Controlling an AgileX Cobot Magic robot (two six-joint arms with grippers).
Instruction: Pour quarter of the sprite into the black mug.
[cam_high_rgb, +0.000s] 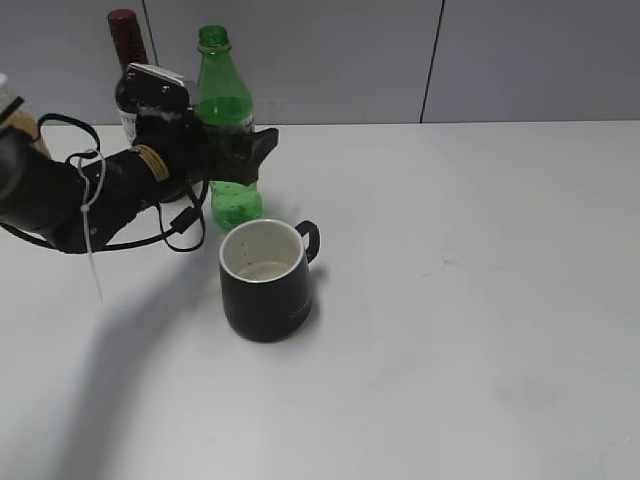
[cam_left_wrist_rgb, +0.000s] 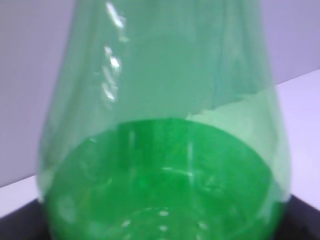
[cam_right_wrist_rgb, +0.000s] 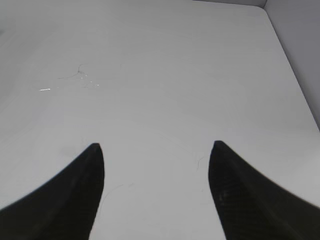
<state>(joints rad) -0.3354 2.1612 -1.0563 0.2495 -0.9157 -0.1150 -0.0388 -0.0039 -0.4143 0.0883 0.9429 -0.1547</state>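
The sprite (cam_high_rgb: 224, 92), a tall green bottle with a green cap, stands upright at the back left, just behind the black mug (cam_high_rgb: 265, 292). The mug has a white inside and its handle points to the back right. My left gripper (cam_high_rgb: 240, 152) reaches in from the left and is open round the bottle's middle, hiding the label. In the left wrist view the sprite (cam_left_wrist_rgb: 165, 160) fills the frame, with green liquid in its lower part. My right gripper (cam_right_wrist_rgb: 155, 150) is open and empty over bare table. It does not show in the exterior view.
A dark wine bottle with a red top (cam_high_rgb: 124, 38) stands close behind my left arm, left of the sprite. The white table (cam_high_rgb: 470, 300) stretches to the right of the mug. A grey wall runs along the back; the table's right edge (cam_right_wrist_rgb: 295, 75) shows in the right wrist view.
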